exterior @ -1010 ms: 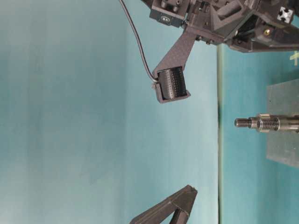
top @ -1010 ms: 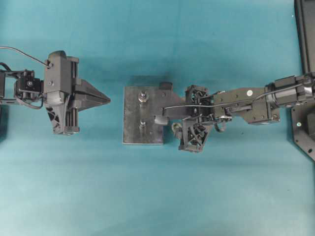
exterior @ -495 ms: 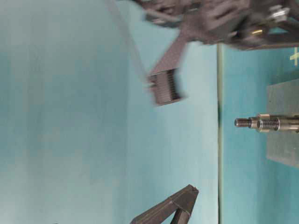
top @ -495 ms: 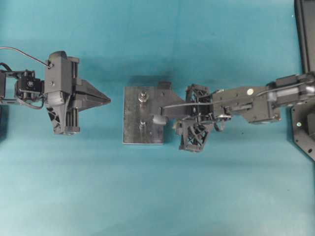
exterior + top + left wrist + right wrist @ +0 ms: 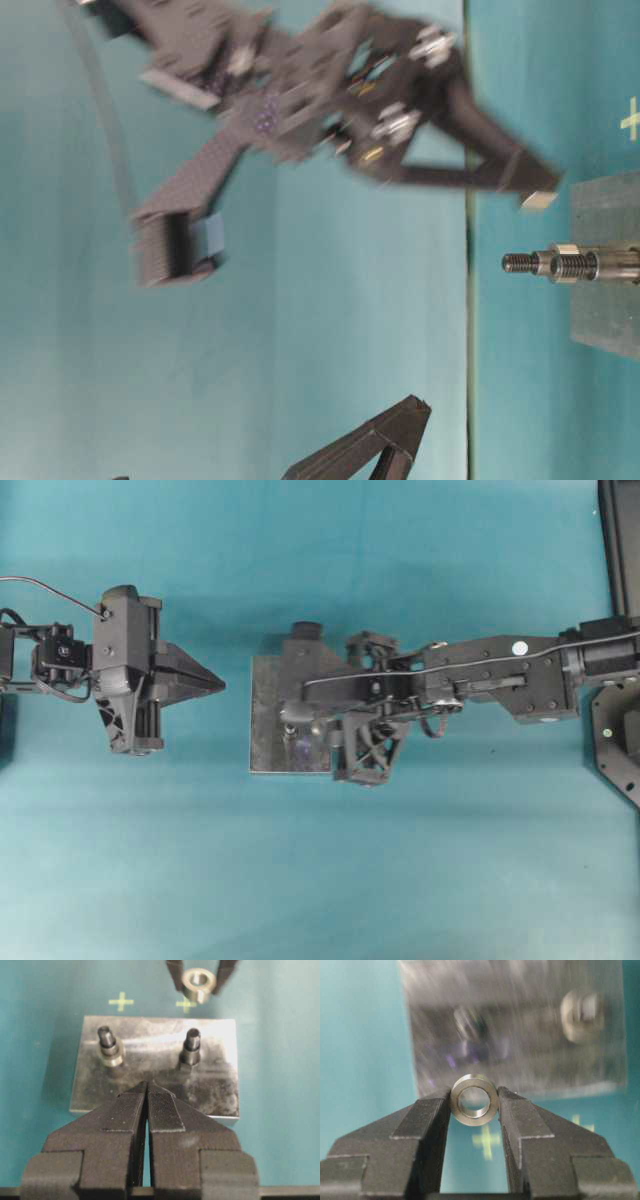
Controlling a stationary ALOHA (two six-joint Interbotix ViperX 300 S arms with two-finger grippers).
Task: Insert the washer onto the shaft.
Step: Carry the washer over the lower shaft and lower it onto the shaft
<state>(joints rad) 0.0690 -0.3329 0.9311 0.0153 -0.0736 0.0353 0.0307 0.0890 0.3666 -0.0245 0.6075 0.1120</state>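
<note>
Two short shafts stand up from a grey metal plate [image 5: 155, 1067] on the teal counter [image 5: 320, 880]. One shaft [image 5: 192, 1045] is bare. The other shaft [image 5: 106, 1040] already has a ring around its bottom.

The right gripper [image 5: 475, 1105] has its jaws pinching the washer [image 5: 474, 1099] on both sides. The washer's hole is left free, so I think it can slide down over a shaft. From the left wrist camera, the washer [image 5: 198, 984] hangs up in the air at the far edge of the plate, on the bare shaft's side, not on it yet. It looks like it needs to line up right over the shaft's top before going down.

The left gripper [image 5: 148, 1105] has its jaws pressed together with nothing in them. It waits off to the left of the plate, likely to stay out of the way.
</note>
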